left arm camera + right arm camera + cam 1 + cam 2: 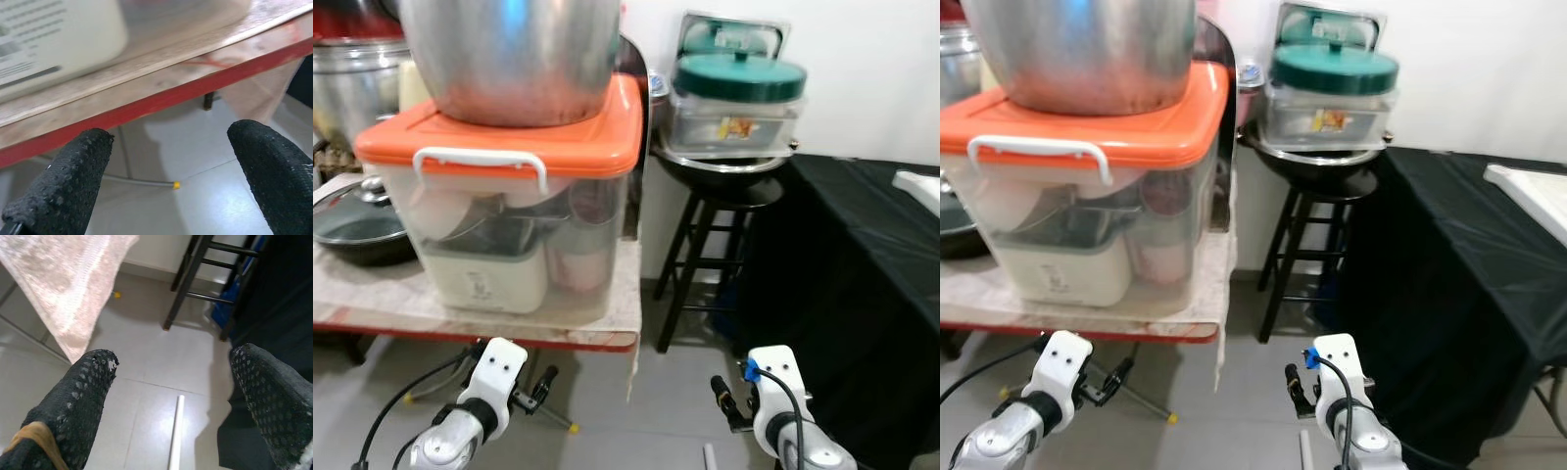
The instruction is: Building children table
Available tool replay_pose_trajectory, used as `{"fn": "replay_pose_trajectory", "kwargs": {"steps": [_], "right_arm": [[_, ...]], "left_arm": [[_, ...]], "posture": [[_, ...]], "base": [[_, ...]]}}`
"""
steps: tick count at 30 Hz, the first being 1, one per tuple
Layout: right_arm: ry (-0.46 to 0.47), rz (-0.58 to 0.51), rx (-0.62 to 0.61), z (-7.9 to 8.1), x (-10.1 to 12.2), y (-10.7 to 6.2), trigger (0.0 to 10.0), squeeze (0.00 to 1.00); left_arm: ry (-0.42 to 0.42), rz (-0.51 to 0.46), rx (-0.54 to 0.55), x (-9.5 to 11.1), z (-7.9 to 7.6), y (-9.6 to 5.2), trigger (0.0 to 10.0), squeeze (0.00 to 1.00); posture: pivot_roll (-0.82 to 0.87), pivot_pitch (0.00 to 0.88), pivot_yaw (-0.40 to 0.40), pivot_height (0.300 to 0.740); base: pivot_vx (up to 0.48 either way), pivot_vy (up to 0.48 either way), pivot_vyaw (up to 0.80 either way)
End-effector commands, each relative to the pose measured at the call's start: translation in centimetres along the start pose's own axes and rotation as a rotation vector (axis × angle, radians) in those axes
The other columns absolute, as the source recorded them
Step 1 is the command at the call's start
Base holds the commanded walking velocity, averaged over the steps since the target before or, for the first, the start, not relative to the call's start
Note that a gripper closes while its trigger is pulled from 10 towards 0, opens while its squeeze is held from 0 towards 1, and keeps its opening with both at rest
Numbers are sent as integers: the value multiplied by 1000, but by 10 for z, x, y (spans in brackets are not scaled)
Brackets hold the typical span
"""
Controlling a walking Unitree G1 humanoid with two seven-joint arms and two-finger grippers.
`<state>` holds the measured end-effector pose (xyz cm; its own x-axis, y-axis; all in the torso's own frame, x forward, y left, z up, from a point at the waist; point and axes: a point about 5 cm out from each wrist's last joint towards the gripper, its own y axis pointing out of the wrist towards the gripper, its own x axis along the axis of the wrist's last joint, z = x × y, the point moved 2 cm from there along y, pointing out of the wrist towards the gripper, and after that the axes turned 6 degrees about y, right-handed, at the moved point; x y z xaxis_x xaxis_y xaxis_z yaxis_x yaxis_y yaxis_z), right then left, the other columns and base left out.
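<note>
From the head views, a clear bin with an orange lid (509, 137) sits on a red-edged surface (480, 328) with a steel pot (514, 54) on top, a black stool (705, 245) stands beside a black-draped table (862, 255), and the left gripper (546, 380) and right gripper (720, 390) hang low over the tiled floor (636, 431). In the left wrist view, the fingers (63, 181) are spread apart, empty, just under the surface's red edge. In the right wrist view, the fingers (78, 401) are likewise apart and empty above the floor, where a white rod (176, 431), possibly a children's-table part, lies near the stool's legs.
</note>
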<state>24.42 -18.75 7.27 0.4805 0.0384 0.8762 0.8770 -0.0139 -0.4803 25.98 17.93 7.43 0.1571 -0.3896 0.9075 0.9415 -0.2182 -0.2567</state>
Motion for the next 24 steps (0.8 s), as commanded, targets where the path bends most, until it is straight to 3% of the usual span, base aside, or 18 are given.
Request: {"fn": "replay_pose_trajectory", "kwargs": {"steps": [1,13,24], "right_arm": [[12,-1,-1,-1,1,0,10000,0],[10,1,-1,-1,1,0,10000,0],[7,-1,1,-1,2,1,10000,0]], "left_arm": [[0,3,6,-1,2,-1,10000,0],[-12,-11,20,0,3,-1,10000,0],[-20,-27,20,3,2,0,10000,0]], "posture": [[50,0,-86,740],[49,0,-87,740],[47,0,-85,740]], "base": [[0,0,0],[0,0,0],[245,0,0]]}}
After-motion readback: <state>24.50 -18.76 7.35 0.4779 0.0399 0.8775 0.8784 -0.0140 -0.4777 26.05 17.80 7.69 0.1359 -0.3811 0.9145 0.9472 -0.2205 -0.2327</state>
